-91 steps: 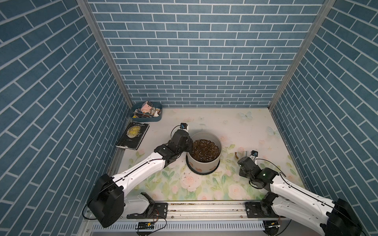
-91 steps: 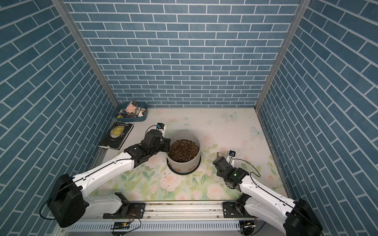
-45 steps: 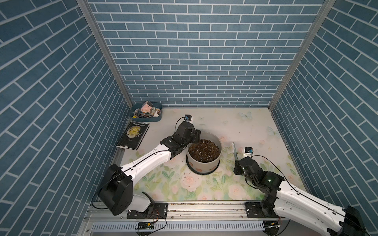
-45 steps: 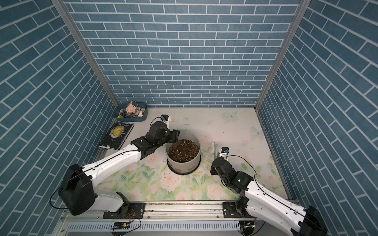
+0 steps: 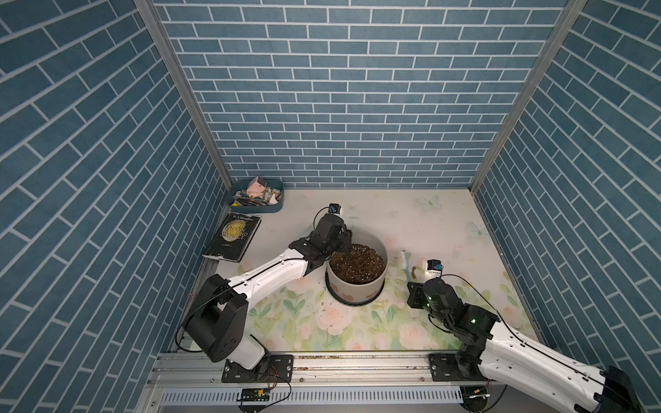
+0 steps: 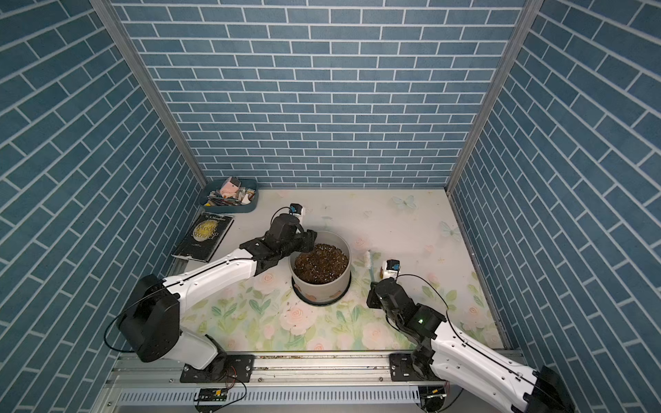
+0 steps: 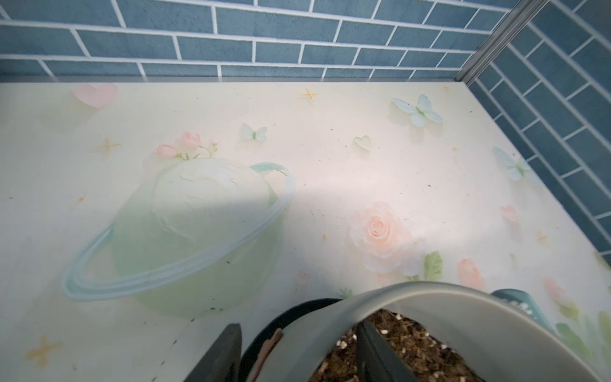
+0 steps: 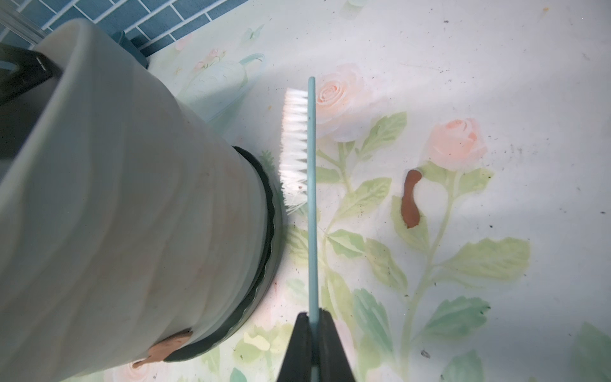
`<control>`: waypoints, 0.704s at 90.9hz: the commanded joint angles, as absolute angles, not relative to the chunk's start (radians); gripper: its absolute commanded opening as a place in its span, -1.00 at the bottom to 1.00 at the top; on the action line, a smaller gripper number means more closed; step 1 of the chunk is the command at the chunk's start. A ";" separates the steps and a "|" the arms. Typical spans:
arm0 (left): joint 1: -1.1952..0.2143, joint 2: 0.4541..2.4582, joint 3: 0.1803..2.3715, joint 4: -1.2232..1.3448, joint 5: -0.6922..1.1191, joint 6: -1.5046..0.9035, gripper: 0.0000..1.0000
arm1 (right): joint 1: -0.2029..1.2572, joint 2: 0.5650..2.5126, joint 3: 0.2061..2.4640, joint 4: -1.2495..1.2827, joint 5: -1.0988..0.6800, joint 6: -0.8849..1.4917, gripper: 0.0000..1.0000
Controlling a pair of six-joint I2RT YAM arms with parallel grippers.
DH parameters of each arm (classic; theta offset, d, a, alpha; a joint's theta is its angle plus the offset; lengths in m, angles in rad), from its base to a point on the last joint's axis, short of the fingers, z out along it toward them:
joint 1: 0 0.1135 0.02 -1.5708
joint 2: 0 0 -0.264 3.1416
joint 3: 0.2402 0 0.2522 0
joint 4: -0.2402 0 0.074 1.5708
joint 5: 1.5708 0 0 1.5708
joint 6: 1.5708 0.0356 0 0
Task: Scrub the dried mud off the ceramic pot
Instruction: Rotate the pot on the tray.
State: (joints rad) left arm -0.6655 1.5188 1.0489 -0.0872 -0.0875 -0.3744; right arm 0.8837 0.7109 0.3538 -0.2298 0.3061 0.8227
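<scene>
The ceramic pot is pale grey, full of speckled soil, and stands on a black saucer mid-table. My left gripper is open over the pot's far-left rim, one finger outside and one inside above the soil. Dried mud shows as a brown strip on the outer wall and a tan blotch low on the wall. My right gripper is shut on a teal brush. Its white bristles face the pot, just short of the saucer.
A brown mud strip lies on the floral mat right of the brush. A blue tray of small items and a black book sit at the far left. Blue brick walls close in three sides.
My left gripper moved from the pot's left side up to its far-left rim and opened over the wall. The right arm shifted slightly toward the pot with the brush.
</scene>
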 commanded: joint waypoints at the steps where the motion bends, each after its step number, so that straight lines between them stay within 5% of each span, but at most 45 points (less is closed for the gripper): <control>1: -0.673 1.513 1.040 -0.122 -0.140 -0.404 -0.27 | 0.887 0.716 0.338 -0.184 0.292 0.826 -1.00; 14: -0.672 1.494 1.036 -0.176 -0.208 -0.429 -0.70 | 0.887 0.719 0.338 -0.183 0.290 0.832 -1.00; 43: -0.672 1.366 0.984 -0.281 -0.247 -0.425 -1.00 | 0.887 0.738 0.318 -0.187 0.297 0.860 -1.00; 47: -0.672 1.350 0.980 -0.292 -0.230 -0.429 -0.91 | 0.887 0.753 0.305 -0.150 0.268 0.860 -1.00; 58: -0.673 1.309 0.950 -0.245 -0.140 -0.454 -0.08 | 0.912 0.816 0.260 -0.045 0.230 0.886 -1.00; 64: -0.670 1.311 0.942 -0.203 -0.138 -0.466 0.17 | 0.932 0.842 0.241 0.004 0.238 0.905 -1.00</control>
